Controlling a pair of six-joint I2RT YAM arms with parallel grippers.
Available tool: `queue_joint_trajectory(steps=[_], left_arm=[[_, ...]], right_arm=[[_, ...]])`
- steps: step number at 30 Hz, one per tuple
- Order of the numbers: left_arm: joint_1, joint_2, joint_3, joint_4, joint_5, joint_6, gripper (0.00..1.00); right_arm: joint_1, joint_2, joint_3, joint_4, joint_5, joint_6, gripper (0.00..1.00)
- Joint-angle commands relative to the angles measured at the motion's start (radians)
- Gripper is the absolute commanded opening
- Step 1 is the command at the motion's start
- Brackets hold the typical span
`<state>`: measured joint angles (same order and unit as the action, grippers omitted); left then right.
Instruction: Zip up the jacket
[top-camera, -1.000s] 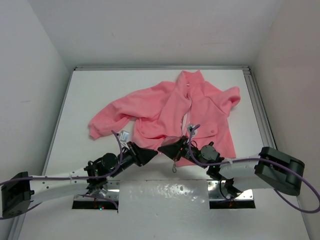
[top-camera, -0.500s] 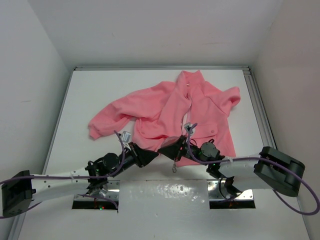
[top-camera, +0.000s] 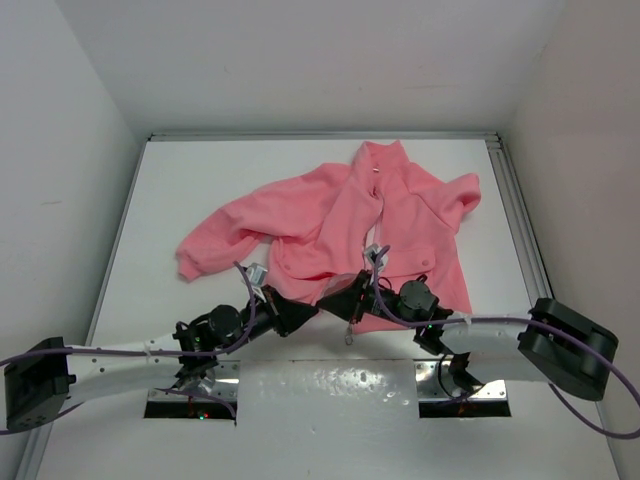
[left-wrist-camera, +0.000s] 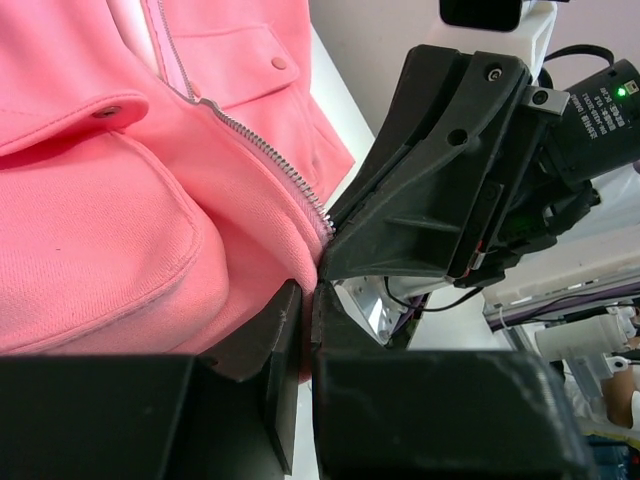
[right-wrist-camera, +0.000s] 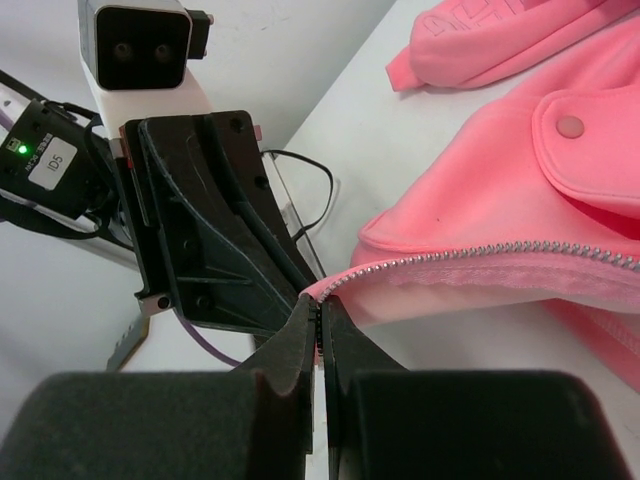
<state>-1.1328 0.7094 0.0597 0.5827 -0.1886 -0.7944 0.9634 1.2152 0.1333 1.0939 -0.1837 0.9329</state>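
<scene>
Your jacket (top-camera: 340, 215) lies spread on the bench (top-camera: 190, 180), a little toward 1 o'clock of centre in the overhead view. Its collar (top-camera: 383, 155) is at 12 o'clock and its hem at 6, nearest the arm bases. One sleeve (top-camera: 225, 225) trails out to 9 o'clock and the other is bunched at 2 o'clock.

The two arms meet almost tip to tip at the hem. The left gripper (top-camera: 308, 311) comes in from 8 o'clock, with its jaws drawn narrow and pinching pink fleece at the hem. The lower end of the zipper (left-wrist-camera: 262, 145) runs down to just above that pinch.

The right gripper (top-camera: 326, 302) comes in from 4 o'clock. Its jaws are pressed together on the very end of a toothed front edge (its wrist view shows the teeth running off toward 3 o'clock). A pocket snap (right-wrist-camera: 570, 126) sits above that edge.

At the hem the teeth show along single, unjoined edges. How far up the front stands apart is hard to judge from overhead.
</scene>
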Motion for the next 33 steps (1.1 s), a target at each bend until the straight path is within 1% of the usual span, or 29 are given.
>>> queue_joint_trajectory(steps=[1, 2, 3, 4, 5, 7, 8, 9, 10, 11, 12, 13, 14, 15, 16, 17, 20, 21, 22, 24, 25, 27, 28, 30, 31, 33], left_arm=[[-0.007, -0.004, 0.042, 0.074, -0.018, 0.021, 0.00], [-0.005, -0.017, 0.039, 0.063, -0.034, 0.021, 0.00], [-0.007, -0.028, 0.032, 0.059, -0.072, 0.020, 0.00], [-0.007, -0.039, 0.029, 0.055, -0.092, 0.021, 0.00], [-0.007, -0.062, 0.026, 0.045, -0.116, 0.026, 0.00], [-0.007, -0.082, 0.025, 0.026, -0.199, 0.040, 0.00], [-0.007, -0.094, 0.023, 0.022, -0.250, 0.055, 0.00], [-0.005, -0.096, 0.023, 0.020, -0.273, 0.061, 0.00], [-0.007, -0.094, 0.025, 0.028, -0.291, 0.067, 0.00], [-0.005, -0.088, 0.025, 0.037, -0.319, 0.086, 0.00], [-0.007, -0.079, 0.029, 0.046, -0.327, 0.092, 0.00], [-0.007, -0.058, 0.034, 0.061, -0.336, 0.101, 0.00], [-0.007, -0.045, 0.048, 0.066, -0.345, 0.116, 0.00], [-0.007, -0.031, 0.055, 0.071, -0.350, 0.124, 0.00], [-0.005, -0.004, 0.061, 0.083, -0.353, 0.133, 0.00], [-0.007, 0.008, 0.078, 0.091, -0.356, 0.153, 0.00], [-0.005, 0.048, 0.118, 0.101, -0.353, 0.202, 0.00], [-0.005, 0.055, 0.124, 0.104, -0.350, 0.213, 0.00], [-0.007, 0.061, 0.129, 0.106, -0.347, 0.222, 0.00], [-0.007, 0.059, 0.137, 0.106, -0.325, 0.247, 0.00], [-0.007, 0.049, 0.137, 0.101, -0.316, 0.254, 0.00], [-0.005, 0.036, 0.144, 0.089, -0.285, 0.280, 0.00], [-0.005, 0.021, 0.149, 0.062, -0.278, 0.290, 0.00], [-0.005, 0.003, 0.164, 0.025, -0.256, 0.319, 0.00], [-0.005, -0.020, 0.164, -0.004, -0.252, 0.328, 0.00], [-0.005, -0.047, 0.149, -0.027, -0.274, 0.337, 0.00]], right_arm=[[0.003, -0.042, 0.045, -0.024, -0.017, -0.028, 0.00], [0.003, -0.052, 0.048, -0.092, -0.004, -0.031, 0.00], [0.003, -0.090, 0.061, -0.141, 0.013, -0.037, 0.06], [0.001, -0.115, 0.069, -0.204, 0.027, -0.046, 0.23], [0.001, -0.144, 0.075, -0.329, 0.059, -0.069, 0.33], [0.001, -0.244, 0.081, -0.443, 0.092, -0.091, 0.52], [0.001, -0.282, 0.080, -0.551, 0.125, -0.112, 0.63], [0.001, -0.360, 0.084, -0.612, 0.148, -0.121, 0.67], [0.003, -0.397, 0.091, -0.679, 0.177, -0.141, 0.68], [0.003, -0.431, 0.098, -0.807, 0.217, -0.146, 0.68], [0.003, -0.481, 0.110, -0.862, 0.234, -0.151, 0.62], [0.005, -0.497, 0.118, -0.959, 0.245, -0.151, 0.50], [0.006, -0.508, 0.123, -1.001, 0.256, -0.149, 0.21], [0.006, -0.511, 0.140, -1.040, 0.263, -0.149, 0.07], [0.008, -0.497, 0.152, -1.084, 0.276, -0.146, 0.00], [0.012, -0.484, 0.163, -1.148, 0.285, -0.152, 0.00], [0.053, -0.415, 0.190, -1.212, 0.326, -0.166, 0.00], [0.072, -0.396, 0.206, -1.221, 0.376, -0.172, 0.00], [0.121, -0.379, 0.216, -1.233, 0.413, -0.178, 0.00], [0.178, -0.313, 0.258, -1.269, 0.502, -0.189, 0.00], [0.233, -0.287, 0.275, -1.298, 0.594, -0.195, 0.00], [0.267, -0.203, 0.325, -1.322, 0.644, -0.195, 0.02], [0.290, -0.180, 0.333, -1.332, 0.697, -0.194, 0.10], [0.297, -0.132, 0.342, -1.332, 0.739, -0.186, 0.20], [0.298, -0.122, 0.341, -1.321, 0.763, -0.181, 0.27], [0.298, -0.097, 0.344, -1.315, 0.777, -0.169, 0.33]])
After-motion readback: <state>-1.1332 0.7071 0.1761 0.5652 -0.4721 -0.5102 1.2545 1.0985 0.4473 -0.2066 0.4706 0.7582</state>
